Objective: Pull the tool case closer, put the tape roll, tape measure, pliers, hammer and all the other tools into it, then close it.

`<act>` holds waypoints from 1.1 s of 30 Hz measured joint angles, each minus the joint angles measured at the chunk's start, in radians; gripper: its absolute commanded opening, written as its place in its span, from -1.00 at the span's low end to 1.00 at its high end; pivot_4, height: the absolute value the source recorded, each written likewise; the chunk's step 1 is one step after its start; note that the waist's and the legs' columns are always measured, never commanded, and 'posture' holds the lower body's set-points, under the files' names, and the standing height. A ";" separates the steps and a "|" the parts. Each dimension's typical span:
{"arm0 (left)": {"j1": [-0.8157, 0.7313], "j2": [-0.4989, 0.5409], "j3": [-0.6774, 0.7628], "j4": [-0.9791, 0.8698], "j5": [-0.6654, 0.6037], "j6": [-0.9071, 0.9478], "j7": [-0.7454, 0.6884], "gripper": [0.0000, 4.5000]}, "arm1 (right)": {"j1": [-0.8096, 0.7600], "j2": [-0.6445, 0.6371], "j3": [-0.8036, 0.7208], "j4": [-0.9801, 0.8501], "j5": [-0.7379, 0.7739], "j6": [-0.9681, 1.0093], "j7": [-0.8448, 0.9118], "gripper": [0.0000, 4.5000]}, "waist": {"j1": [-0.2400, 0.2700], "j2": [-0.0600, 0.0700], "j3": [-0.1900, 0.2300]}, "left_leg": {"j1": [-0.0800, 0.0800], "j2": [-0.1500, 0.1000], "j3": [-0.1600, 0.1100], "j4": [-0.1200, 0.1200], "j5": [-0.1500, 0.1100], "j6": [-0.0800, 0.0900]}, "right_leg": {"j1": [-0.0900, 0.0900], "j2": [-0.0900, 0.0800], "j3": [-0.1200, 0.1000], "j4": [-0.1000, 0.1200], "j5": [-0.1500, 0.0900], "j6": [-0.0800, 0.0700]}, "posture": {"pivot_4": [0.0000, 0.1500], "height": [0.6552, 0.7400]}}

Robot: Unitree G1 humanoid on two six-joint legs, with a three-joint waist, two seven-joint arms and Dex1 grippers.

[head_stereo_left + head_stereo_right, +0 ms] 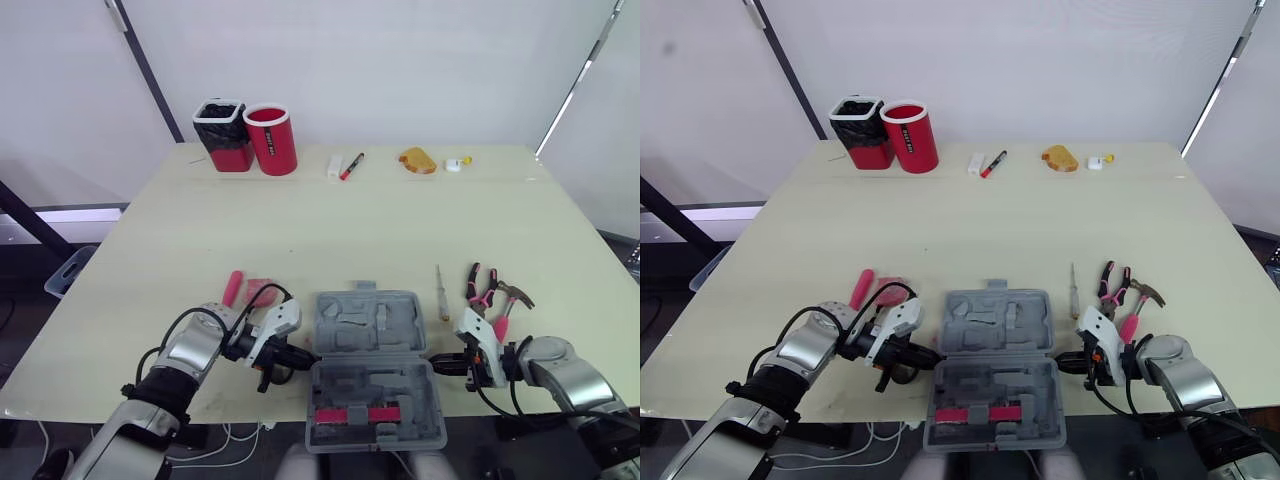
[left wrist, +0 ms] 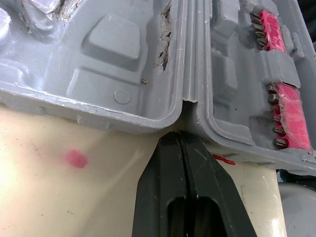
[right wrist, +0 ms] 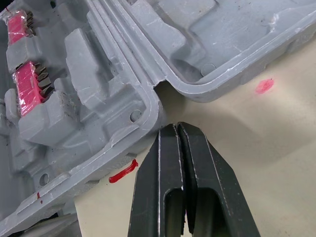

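From the left eye view, the grey tool case (image 1: pixel 372 365) lay open at the near edge of the tabletop (image 1: pixel 350 220), and its front half seemed to reach past that edge. The left tool (image 1: pixel 300 356) touched the case's left side at the hinge line, and the right tool (image 1: pixel 437 362) met the right side at the same line. The pliers (image 1: pixel 480 287), hammer (image 1: pixel 508 305) and a thin screwdriver (image 1: pixel 440 292) lay on the tabletop just beyond the right tool, outside the case. The right eye view showed the same layout. In the left wrist view, the left tool's fingertips (image 2: pixel 170 158) were pressed together with nothing between them, nosing into the notch where the two halves join. In the right wrist view, the right tool's fingertips (image 3: pixel 168 148) were likewise closed and empty, just beside the case's corner. The pull looked nearly complete. Any further drag should be small and equal on both sides, so the case neither swings nor tips off the edge.
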 measured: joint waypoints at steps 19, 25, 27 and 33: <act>0.012 0.002 -0.001 -0.014 0.000 0.001 0.001 -1.00 | 0.001 0.000 0.011 -0.017 0.003 0.016 -0.006 -0.97 | 0.000 0.000 0.000 | 0.000 0.000 0.000 0.000 0.000 0.000 | 0.000 0.000 0.000 0.000 0.000 0.000 | 1.00 1.00; 0.011 0.005 0.005 -0.014 -0.003 0.000 0.002 -1.00 | 0.007 0.000 0.010 -0.016 0.003 -0.005 -0.009 -0.97 | -0.001 0.000 0.000 | 0.000 0.000 0.000 0.000 0.000 0.000 | 0.000 0.000 0.000 0.000 0.000 0.000 | 1.00 1.00; 0.027 0.023 0.012 -0.032 -0.016 0.009 0.000 -1.00 | 0.027 -0.001 -0.005 -0.017 0.013 -0.023 -0.010 -0.97 | -0.001 0.000 0.000 | 0.000 0.000 0.000 0.000 0.000 0.000 | 0.000 0.000 0.000 0.000 0.000 0.000 | 1.00 1.00; 0.102 0.112 0.122 -0.117 -0.101 0.074 -0.012 -1.00 | 0.123 -0.055 -0.085 -0.056 0.034 -0.063 -0.032 -0.97 | 0.004 0.000 0.001 | -0.002 0.000 -0.001 0.000 0.000 0.000 | -0.001 -0.002 0.000 -0.001 0.000 0.000 | 1.00 1.00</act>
